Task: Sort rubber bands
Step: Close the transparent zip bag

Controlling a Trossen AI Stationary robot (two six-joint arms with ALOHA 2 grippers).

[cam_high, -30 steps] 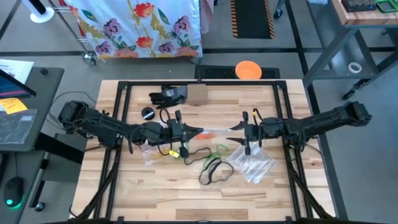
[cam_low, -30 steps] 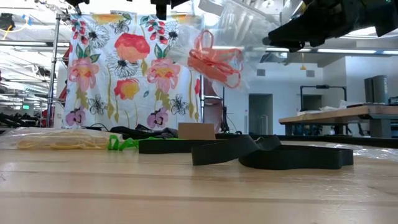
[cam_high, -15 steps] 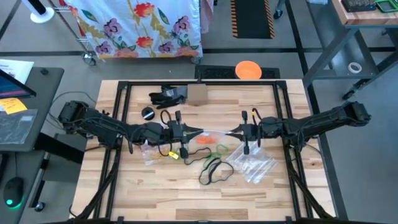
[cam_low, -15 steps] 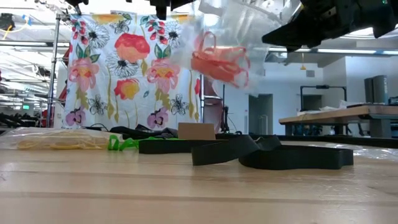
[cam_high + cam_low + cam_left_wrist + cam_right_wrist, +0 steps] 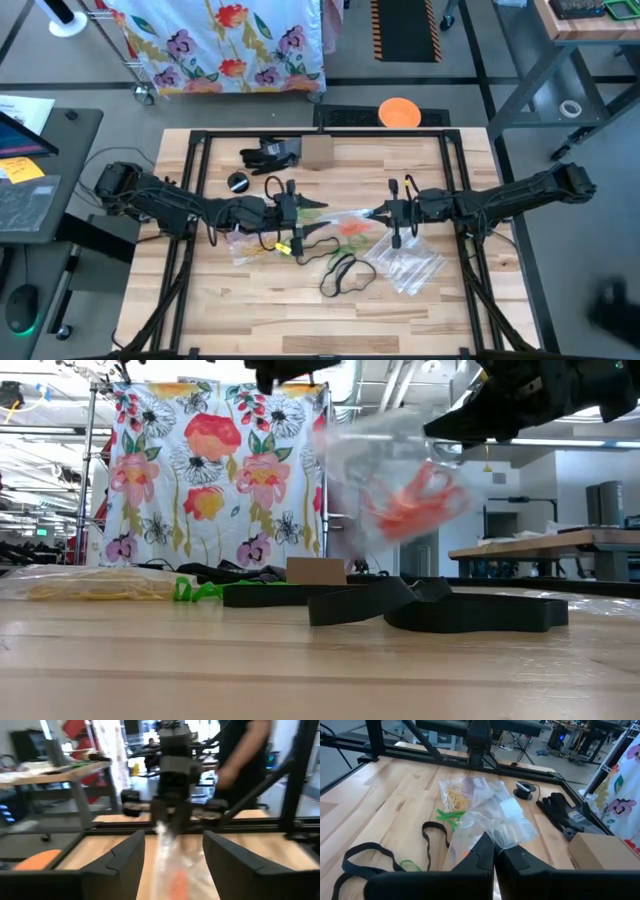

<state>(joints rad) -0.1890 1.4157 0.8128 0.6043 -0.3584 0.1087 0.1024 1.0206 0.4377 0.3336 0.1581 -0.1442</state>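
Since a second earlier, we saw the left gripper spread wide and let go; the bag swung down, pinched only by the right gripper. We judged lowering it slowly best. Orange rubber bands bunched inside, hanging above mid-table.

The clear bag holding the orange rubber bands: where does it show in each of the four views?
High: bag of orange bands, between the grippers.
Low: mid-air, upper centre.
Left wrist: between the open fingers.
Right wrist: pinched in the shut fingers.
Shared landmark: cardboard box.
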